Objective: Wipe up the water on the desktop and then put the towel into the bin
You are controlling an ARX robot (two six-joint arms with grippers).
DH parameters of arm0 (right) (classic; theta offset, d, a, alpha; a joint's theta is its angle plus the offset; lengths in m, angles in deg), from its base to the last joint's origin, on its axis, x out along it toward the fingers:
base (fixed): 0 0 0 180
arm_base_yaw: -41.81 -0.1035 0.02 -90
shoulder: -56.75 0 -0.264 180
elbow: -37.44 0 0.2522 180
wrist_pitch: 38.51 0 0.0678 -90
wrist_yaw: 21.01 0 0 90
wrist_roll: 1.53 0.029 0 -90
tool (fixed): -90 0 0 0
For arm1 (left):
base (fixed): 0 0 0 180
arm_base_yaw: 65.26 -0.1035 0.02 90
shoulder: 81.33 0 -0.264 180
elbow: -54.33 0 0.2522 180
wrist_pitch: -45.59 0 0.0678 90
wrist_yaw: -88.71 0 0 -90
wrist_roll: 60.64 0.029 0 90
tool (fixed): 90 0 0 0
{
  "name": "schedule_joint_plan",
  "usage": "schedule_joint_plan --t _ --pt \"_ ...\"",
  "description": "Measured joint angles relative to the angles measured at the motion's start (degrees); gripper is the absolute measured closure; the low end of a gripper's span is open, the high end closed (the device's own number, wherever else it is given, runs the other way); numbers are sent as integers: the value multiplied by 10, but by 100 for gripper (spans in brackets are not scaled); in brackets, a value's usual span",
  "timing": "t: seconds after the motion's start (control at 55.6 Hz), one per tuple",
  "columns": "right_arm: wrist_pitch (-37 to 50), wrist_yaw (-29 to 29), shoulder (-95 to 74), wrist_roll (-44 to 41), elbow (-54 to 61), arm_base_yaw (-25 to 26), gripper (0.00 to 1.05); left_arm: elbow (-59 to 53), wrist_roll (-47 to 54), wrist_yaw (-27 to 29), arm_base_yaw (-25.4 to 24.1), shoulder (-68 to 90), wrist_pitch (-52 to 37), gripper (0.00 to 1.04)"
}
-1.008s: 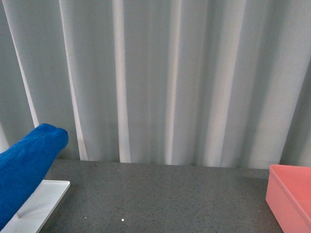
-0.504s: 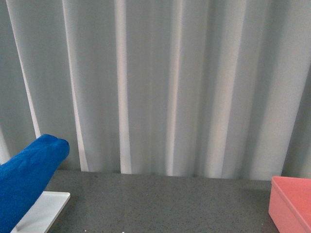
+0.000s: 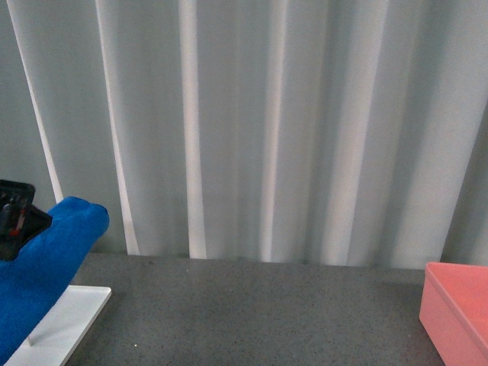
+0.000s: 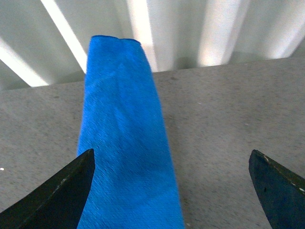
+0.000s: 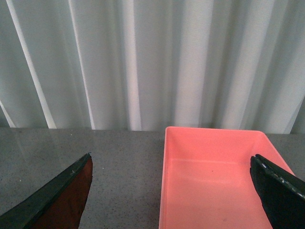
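The blue towel (image 3: 46,267) hangs draped over a rack at the far left of the front view, above the rack's white base (image 3: 72,316). A black part of my left arm (image 3: 15,217) shows just beside its top. In the left wrist view the towel (image 4: 124,133) runs as a long blue strip toward my open left gripper (image 4: 170,160); it lies by one finger and nothing is held. My right gripper (image 5: 171,160) is open over the desktop (image 5: 114,157), facing the empty pink bin (image 5: 164,191). No water can be made out on the desktop (image 3: 252,313).
Pale pleated curtains (image 3: 267,130) close off the back of the table. The bin (image 3: 457,313) stands at the front view's right edge, the rack at its left edge, with dark speckled tabletop between them.
A black part of the left arm has come into the front view at the left, next to the towel's top. The towel and bin stay where they were.
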Motion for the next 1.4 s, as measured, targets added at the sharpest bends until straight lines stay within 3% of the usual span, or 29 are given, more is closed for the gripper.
schedule_joint_plan --t 0.18,0.414,0.972,1.403 --pt "0 0 0 0 0 0 7 93 22 20 -7 99 2 7" --pt "0 0 0 0 0 0 7 129 44 27 -18 193 10 7" --pt "0 0 0 0 0 0 7 137 12 60 -26 249 7 7" --pt "0 0 0 0 0 0 7 134 3 45 -36 229 14 76"
